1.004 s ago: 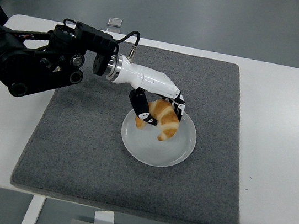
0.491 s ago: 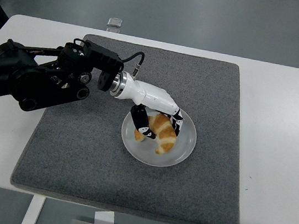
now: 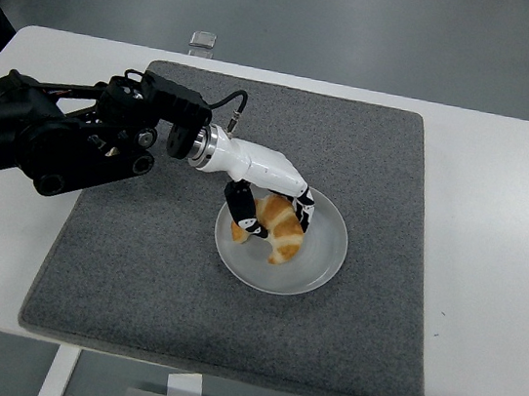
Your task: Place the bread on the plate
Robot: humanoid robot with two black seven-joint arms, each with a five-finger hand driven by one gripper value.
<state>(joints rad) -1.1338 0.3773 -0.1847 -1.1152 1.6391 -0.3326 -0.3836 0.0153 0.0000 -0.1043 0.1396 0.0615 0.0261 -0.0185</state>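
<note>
Your left robot hand point(image 3: 268, 208) has its fingers curled around the bread point(image 3: 278, 228), a croissant, holding it over the left part of the plate point(image 3: 319, 265). You can see the plate sitting on the grey mat point(image 3: 138, 259), which covers the middle of the white worktop point(image 3: 503, 251).

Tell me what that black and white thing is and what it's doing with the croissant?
That is a robot's arm, seen from a camera up high on the robot, looking down at a white table. The black arm comes in from the left and ends in a white and black left hand with fingers, like yours. The fingers are curled around a piece of bread, a croissant. The bread sits over a round whitish plate, at the plate's left side. The plate lies on a grey mat. The robot's other arm cannot be seen.
</note>
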